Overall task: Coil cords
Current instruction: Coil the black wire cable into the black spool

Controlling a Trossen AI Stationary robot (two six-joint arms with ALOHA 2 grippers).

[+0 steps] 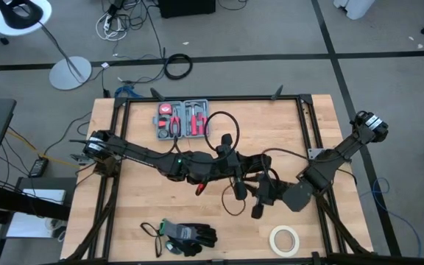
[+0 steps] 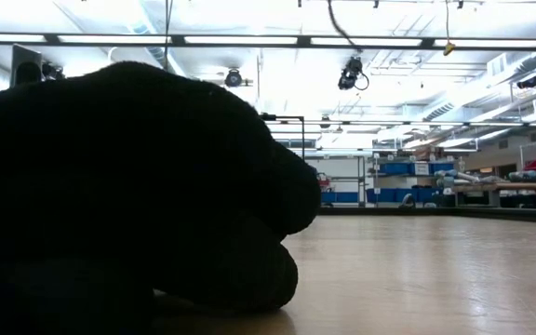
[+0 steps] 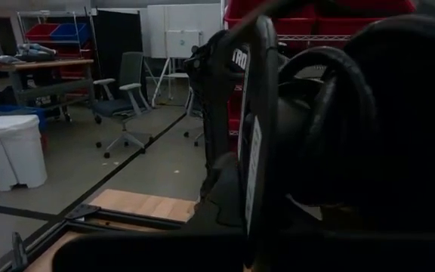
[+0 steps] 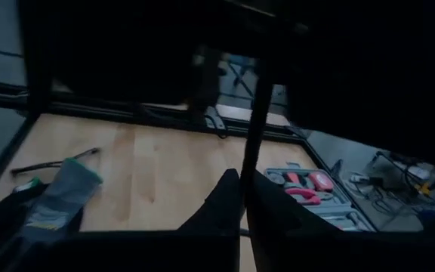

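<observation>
My left pincer and right pincer each pinch the black cord above the surface.

table: light wood top w/ black frame rails along edges
tool case: grey, open, far side near centre, red-handled tools inside
gloves: black/grey pair w/ short strap, near edge, left of centre
tape roll: pale ring, flat, near edge, right of gloves, well apart
cord: thin black loops, mid-table, contact w/ top unclear under arms
</observation>
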